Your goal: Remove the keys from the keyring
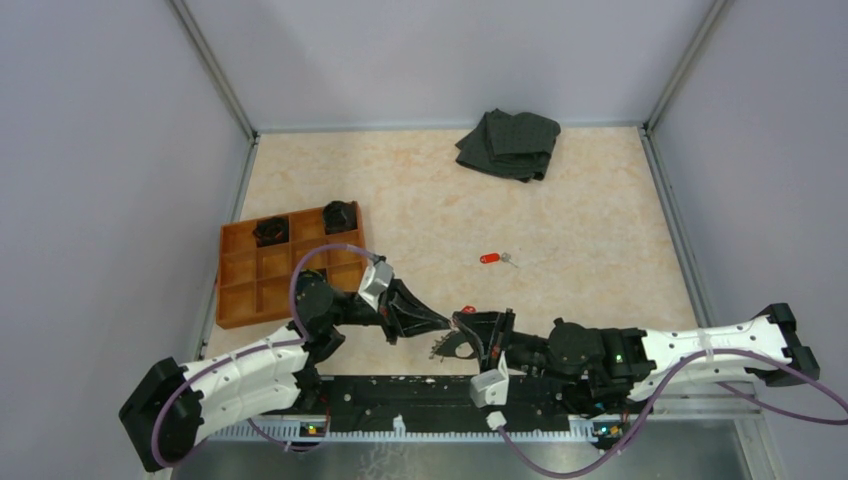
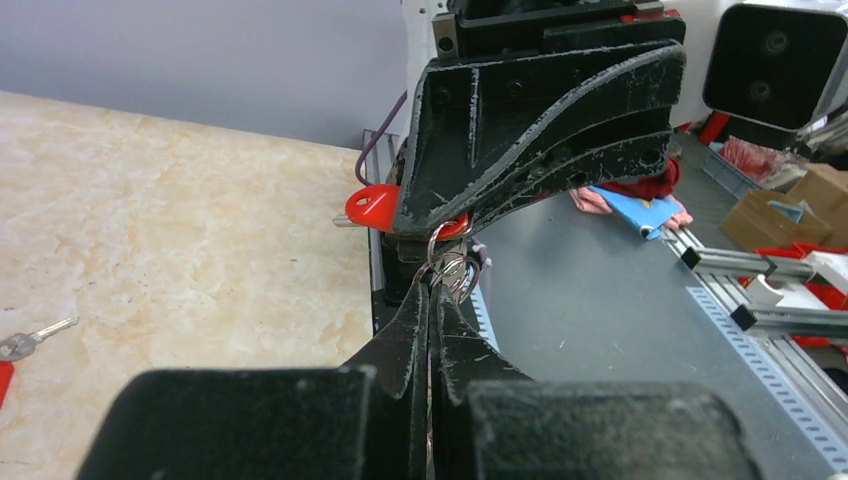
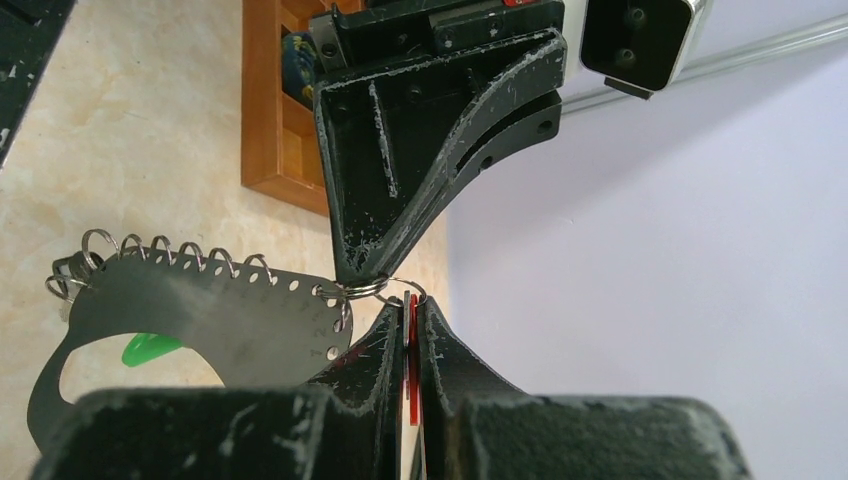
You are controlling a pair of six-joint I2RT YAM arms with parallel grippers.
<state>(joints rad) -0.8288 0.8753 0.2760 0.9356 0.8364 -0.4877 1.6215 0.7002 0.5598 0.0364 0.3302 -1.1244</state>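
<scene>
The keyring (image 3: 200, 310) is a flat grey crescent with a row of holes, some carrying a small wire ring; it hangs between my two grippers (image 1: 455, 347). My left gripper (image 2: 432, 290) is shut on one small split ring (image 2: 455, 272) at the crescent's end, and it also shows in the top view (image 1: 443, 323). My right gripper (image 3: 410, 305) is shut on a red-headed key (image 3: 412, 345) joined to that ring; its red head shows in the left wrist view (image 2: 372, 207). A green key head (image 3: 145, 348) lies under the crescent. The two grippers meet tip to tip.
A loose red-headed key (image 1: 490, 258) lies on the table beyond the grippers. An orange gridded tray (image 1: 280, 270) with black coiled objects (image 1: 270, 230) stands at the left. A dark folded cloth (image 1: 510, 143) lies at the back. Walls enclose the table.
</scene>
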